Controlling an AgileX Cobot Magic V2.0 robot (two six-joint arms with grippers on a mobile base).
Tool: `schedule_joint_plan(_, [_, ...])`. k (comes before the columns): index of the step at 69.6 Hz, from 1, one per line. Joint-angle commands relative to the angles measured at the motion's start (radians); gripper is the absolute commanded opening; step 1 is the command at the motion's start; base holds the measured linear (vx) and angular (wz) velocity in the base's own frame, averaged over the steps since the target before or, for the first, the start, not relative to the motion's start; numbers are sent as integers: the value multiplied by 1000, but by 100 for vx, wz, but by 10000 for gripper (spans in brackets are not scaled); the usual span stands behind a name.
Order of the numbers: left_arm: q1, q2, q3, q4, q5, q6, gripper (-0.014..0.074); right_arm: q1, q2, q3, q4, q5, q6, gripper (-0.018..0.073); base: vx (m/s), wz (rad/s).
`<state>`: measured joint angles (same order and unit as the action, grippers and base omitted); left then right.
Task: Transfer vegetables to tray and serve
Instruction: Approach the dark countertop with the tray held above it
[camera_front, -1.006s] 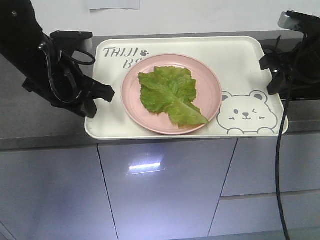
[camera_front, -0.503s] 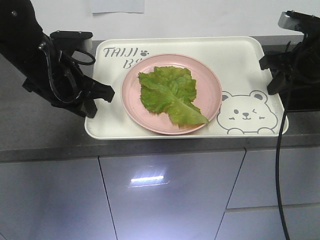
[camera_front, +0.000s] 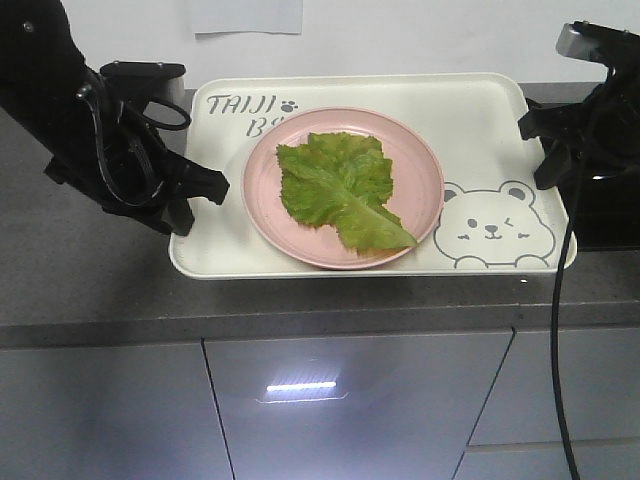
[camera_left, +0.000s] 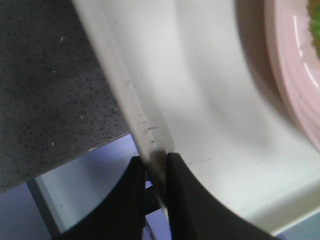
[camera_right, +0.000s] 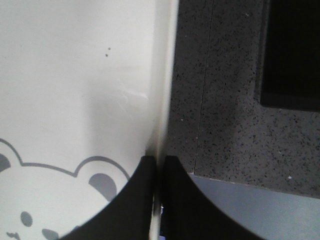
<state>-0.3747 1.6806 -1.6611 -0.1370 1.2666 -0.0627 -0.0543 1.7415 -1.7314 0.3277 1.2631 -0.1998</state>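
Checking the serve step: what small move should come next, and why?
Probably keep both hands still and level while the body moves: the left hand and right hand each pinch a rim of the tray, and the lettuce already lies on the pink plate.

Matte black, blocky left arm with looped black cables — matte black right arm topped by a small grey block, thin black cable hanging below. Angular, blunt black fingers.
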Motion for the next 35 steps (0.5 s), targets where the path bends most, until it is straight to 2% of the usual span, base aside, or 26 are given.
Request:
schedule_joint_plan(1, [-20, -53, -30, -71, -18, 28, -6, 5, -57, -27, 74, 19, -14, -6, 9, 5])
schedule_joint_plan(35, [-20, -53, -30, -71, -18, 28, -6, 5, -57, -27, 74, 19, -14, -6, 9, 5])
